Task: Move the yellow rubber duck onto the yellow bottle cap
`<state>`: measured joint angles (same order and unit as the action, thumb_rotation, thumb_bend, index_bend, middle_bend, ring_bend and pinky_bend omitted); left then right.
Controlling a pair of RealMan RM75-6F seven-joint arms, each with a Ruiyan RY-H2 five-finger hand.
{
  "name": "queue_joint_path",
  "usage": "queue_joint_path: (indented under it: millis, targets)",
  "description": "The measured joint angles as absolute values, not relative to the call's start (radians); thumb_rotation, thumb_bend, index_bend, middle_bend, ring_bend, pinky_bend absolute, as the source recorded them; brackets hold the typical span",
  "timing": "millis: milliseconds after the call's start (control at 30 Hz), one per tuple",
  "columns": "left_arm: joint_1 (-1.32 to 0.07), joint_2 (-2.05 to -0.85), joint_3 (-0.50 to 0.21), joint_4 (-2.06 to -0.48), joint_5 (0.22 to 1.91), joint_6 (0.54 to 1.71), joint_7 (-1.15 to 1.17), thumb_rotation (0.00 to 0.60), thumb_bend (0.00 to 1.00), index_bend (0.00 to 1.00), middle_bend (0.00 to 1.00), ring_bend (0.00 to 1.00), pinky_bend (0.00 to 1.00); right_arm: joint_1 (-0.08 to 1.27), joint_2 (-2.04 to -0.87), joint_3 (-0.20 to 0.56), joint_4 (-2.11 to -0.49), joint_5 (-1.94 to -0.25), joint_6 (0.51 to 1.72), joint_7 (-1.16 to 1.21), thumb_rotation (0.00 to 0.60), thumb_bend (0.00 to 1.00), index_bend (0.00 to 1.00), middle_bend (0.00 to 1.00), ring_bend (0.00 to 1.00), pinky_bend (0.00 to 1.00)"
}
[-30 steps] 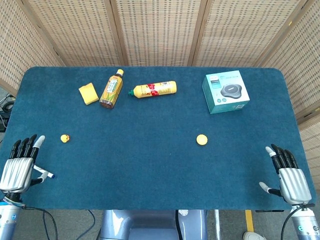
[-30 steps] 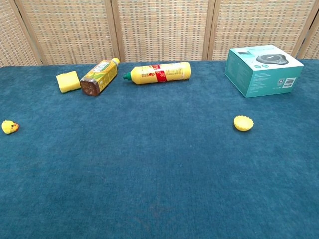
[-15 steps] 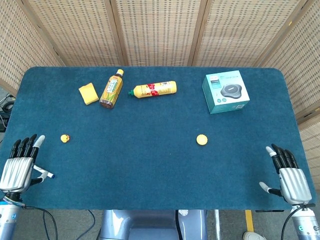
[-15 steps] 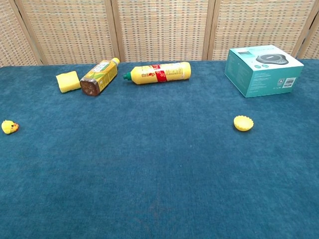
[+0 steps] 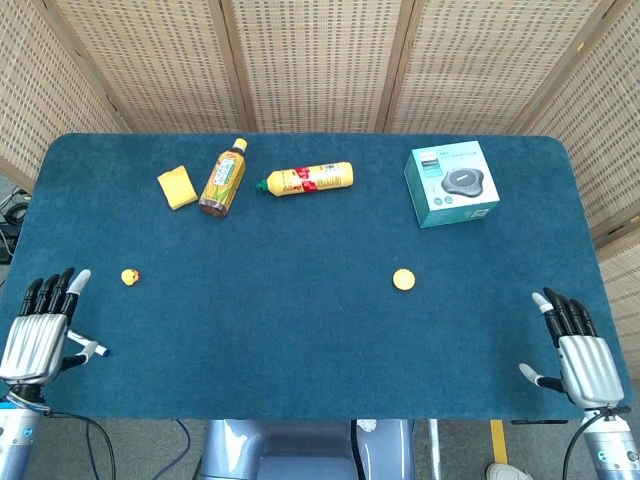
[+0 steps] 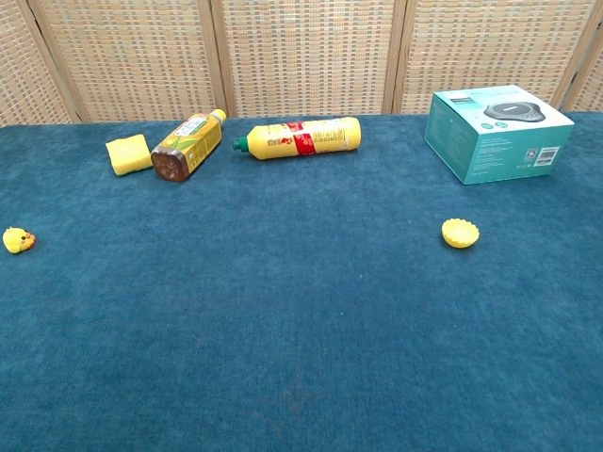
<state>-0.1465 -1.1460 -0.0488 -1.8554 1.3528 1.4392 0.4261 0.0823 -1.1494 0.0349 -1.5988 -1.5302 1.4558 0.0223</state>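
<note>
Duck (image 5: 130, 276): on surface (image 5: 300, 340), well apart from cap (image 5: 403, 280)
Left robot hand (image 5: 38, 330): fingers apart, holding nothing
Right robot hand (image 5: 578, 352): fingers apart, holding nothing

The counter (image 5: 300, 330) is covered in deep teal-blue cloth. The rubber duck (image 5: 129, 276) is yellow with what looks like an orange beak. The bottle cap (image 5: 403, 279) is yellow. Each robot hand is silver with black fingers. The box (image 5: 452, 183) is teal.
</note>
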Motion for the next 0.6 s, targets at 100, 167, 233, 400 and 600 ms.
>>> queue_joint_path:
  millis: [100,167,233,400,600]
  targets:
    - [-0.154,-1.146,-0.055,-1.861,1.354,1.434,0.424,0.600,0.21,0.00,0.00,0.00,0.00,0.083,-1.150,0.035,-1.599,-1.527,1.452,0.022,0.600,0.00,0.03,0.00,0.00,0.00]
    - [-0.163,-1.144,-0.060,-1.861,1.356,1.425,0.422,0.600,0.21,0.00,0.00,0.00,0.00,0.083,-1.150,0.036,-1.599,-1.524,1.451,0.022,0.600,0.00,0.03,0.00,0.00,0.00]
    - [-0.176,-1.139,-0.070,-1.859,1.353,1.411,0.420,0.600,0.21,0.00,0.00,0.00,0.00,0.083,-1.149,0.037,-1.599,-1.524,1.452,0.024,0.600,0.00,0.03,0.00,0.00,0.00]
    - [-0.240,-1.117,-0.124,-1.837,1.306,1.334,0.406,0.600,0.21,0.03,0.00,0.00,0.00,0.083,-1.149,0.036,-1.598,-1.524,1.450,0.027,0.600,0.00,0.03,0.00,0.00,0.00]
    - [-0.329,-1.099,-0.181,-1.776,1.229,1.208,0.377,0.600,0.21,0.20,0.00,0.00,0.00,0.086,-1.150,0.038,-1.596,-1.518,1.445,0.029,0.600,0.00,0.03,0.00,0.00,0.00]
